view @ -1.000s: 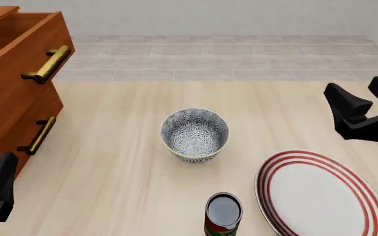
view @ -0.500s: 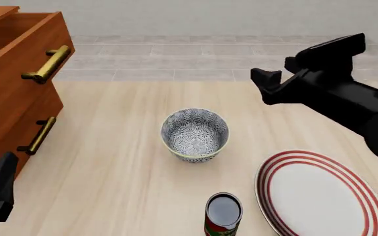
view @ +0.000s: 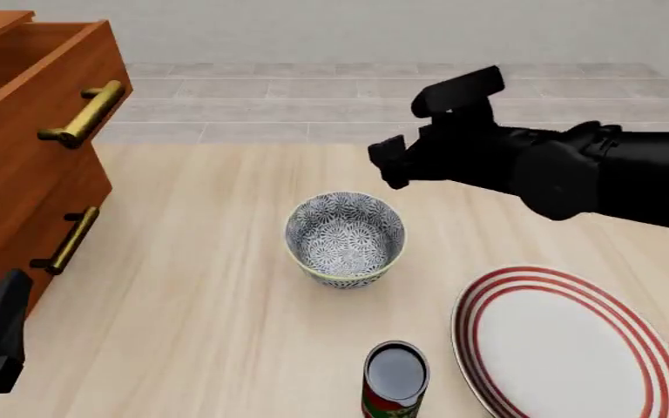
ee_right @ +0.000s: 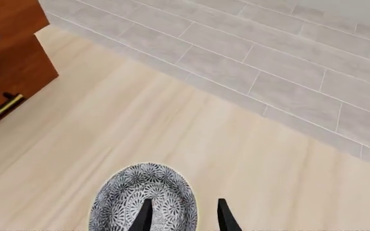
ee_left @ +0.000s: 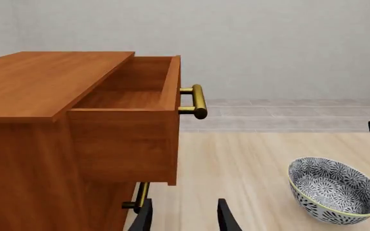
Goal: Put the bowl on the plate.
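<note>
Wooden and reddish-brown, a chest of drawers with brass bar handles stands at the far left of the pale wood-grain table, its top drawer pulled open. A small red-and-green can with a dark top stands upright at the near edge, just left of the large flat white plate with concentric red rings, apart from it. Nothing lies between the plate and the round deep bowl with a dense grey-and-white floral pattern and a pale yellowish rim.

That bowl sits upright near the table's middle, mouth upward, to the far left of the plate and well apart from it. Being round, it has no long axis along the table.

Above and just beyond the bowl's far right side hangs the black right gripper, its arm reaching in from the right; its fingers stand apart with the bowl's rim between them in the wrist view, touching nothing. The black left gripper waits low at the near left beside the chest, fingers likewise parted and empty.
</note>
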